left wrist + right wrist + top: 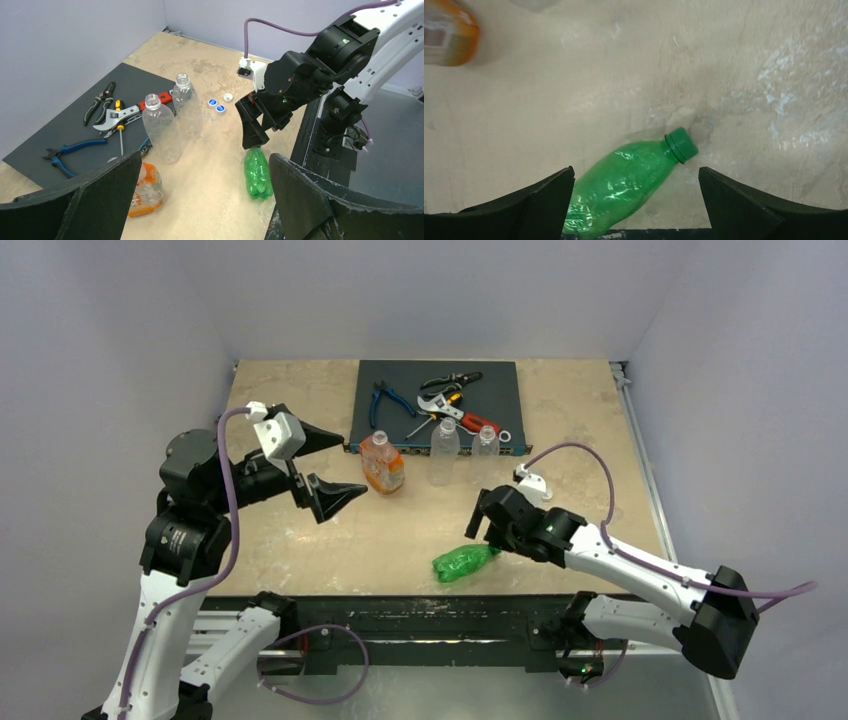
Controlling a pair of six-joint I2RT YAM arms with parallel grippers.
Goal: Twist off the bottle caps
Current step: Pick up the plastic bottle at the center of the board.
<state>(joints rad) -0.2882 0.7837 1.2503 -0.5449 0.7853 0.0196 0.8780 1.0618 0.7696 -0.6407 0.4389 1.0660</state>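
the crinkled green plastic bottle [624, 185] is laid sideways on the worktop [300, 530], its green screw cap [681, 145] not yet removed. three small white-and-blue caps [220, 108] are seen loose beyond it, so one is judged outstanding. the right tool [635, 172] is spread empty above it; the left tool [352, 462], well away, is released too.

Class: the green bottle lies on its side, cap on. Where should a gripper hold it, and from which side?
Grip the green bottle across its body, from straight above: it lies flat on the table, both flanks are open, and the green cap is left free for unscrewing.
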